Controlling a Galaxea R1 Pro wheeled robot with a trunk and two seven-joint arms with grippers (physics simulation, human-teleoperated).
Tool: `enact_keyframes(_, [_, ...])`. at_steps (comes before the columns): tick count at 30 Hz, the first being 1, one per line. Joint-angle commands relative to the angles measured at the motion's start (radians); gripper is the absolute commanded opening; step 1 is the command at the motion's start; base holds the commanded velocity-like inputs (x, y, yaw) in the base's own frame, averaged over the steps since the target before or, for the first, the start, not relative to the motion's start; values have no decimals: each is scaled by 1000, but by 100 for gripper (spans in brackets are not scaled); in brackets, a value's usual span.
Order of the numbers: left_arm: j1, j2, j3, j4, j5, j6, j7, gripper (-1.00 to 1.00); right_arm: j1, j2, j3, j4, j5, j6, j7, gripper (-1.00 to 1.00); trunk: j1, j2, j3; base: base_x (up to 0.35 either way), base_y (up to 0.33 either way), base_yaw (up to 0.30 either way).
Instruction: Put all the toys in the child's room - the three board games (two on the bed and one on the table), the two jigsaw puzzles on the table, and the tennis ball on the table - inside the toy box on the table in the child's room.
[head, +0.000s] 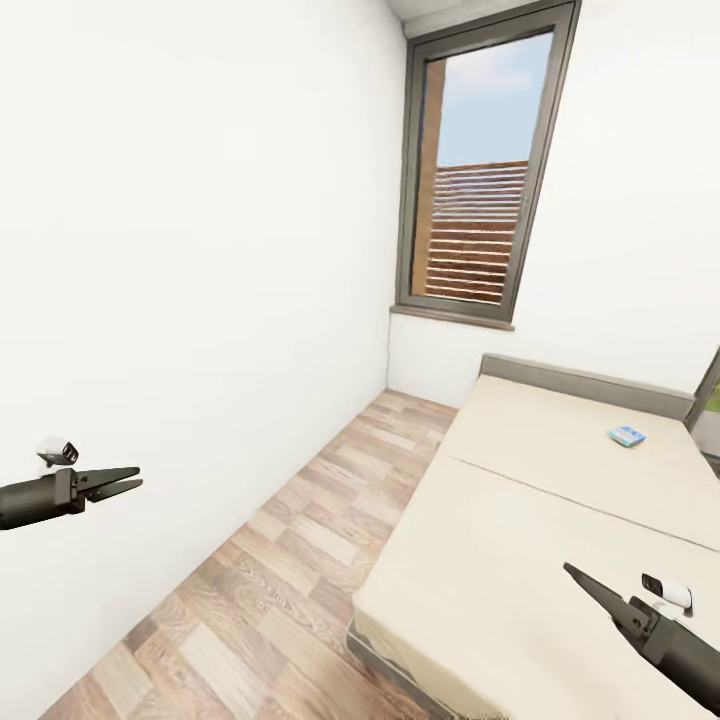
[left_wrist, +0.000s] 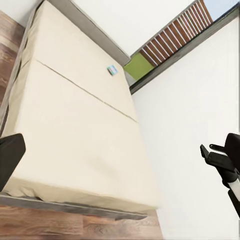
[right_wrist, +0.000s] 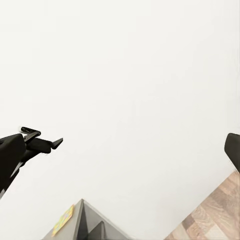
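Observation:
A small blue board game (head: 627, 436) lies on the far half of the bed (head: 520, 520), near the grey headboard; it also appears in the left wrist view as the board game (left_wrist: 112, 70) on the beige mattress (left_wrist: 75, 130). My left gripper (head: 137, 479) hangs open and empty by the white wall, far from the bed. Held up in the air short of the bed, my right gripper (head: 572, 572) is empty, and its fingers (right_wrist: 233, 149) stand wide apart in the right wrist view. The toy box and tennis ball are out of view.
A strip of wood-plank floor (head: 300, 540) runs between the white wall (head: 180, 250) and the bed's left side. A tall grey-framed window (head: 480, 180) stands in the far wall. A corner of the grey table with a yellow puzzle or game on it shows in the right wrist view.

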Motion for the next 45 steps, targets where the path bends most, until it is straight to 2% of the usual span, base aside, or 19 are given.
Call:
enact_keyframes(1, [0,1,0,0,0,10,-4,100,-1,0,0,0,0,10,3,100,1,-2,-2,-1,0,-275])
enact_keyframes(45, [0,-1,-3,0,-1,9,-4,100,-1,-1,0,-1,0,10,2,100,1,-2,-2,0,0,-276])
